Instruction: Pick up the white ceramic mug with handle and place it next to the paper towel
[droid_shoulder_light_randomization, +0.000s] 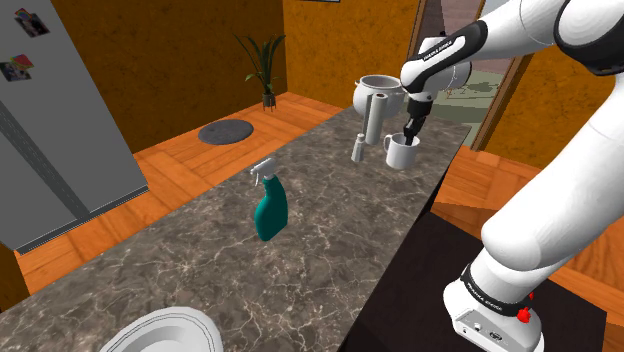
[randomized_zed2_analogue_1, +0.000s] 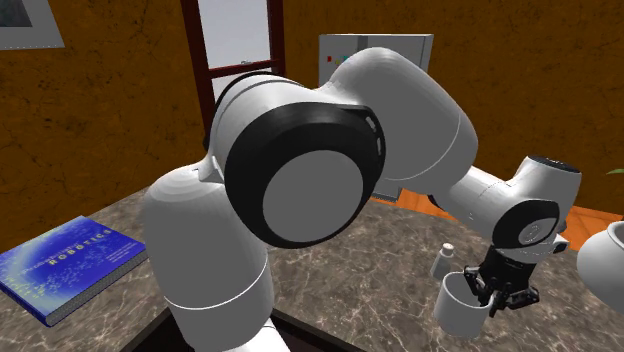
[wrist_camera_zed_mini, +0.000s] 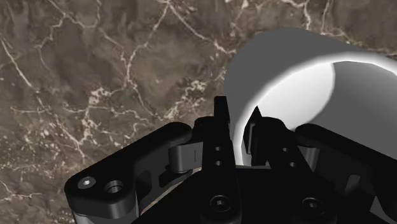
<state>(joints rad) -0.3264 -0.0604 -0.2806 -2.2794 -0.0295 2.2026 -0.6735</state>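
Standing at the marble counter's (droid_shoulder_light_randomization: 330, 250) far end in the shoulder view, the white mug (droid_shoulder_light_randomization: 400, 152) is just right of the paper towel roll (droid_shoulder_light_randomization: 376, 118), a small shaker (droid_shoulder_light_randomization: 358, 148) near its left; the black gripper (wrist_camera_zed_mini: 238, 118) reaches over its rim, fingers narrow, apparently pinching the mug's wall between them.
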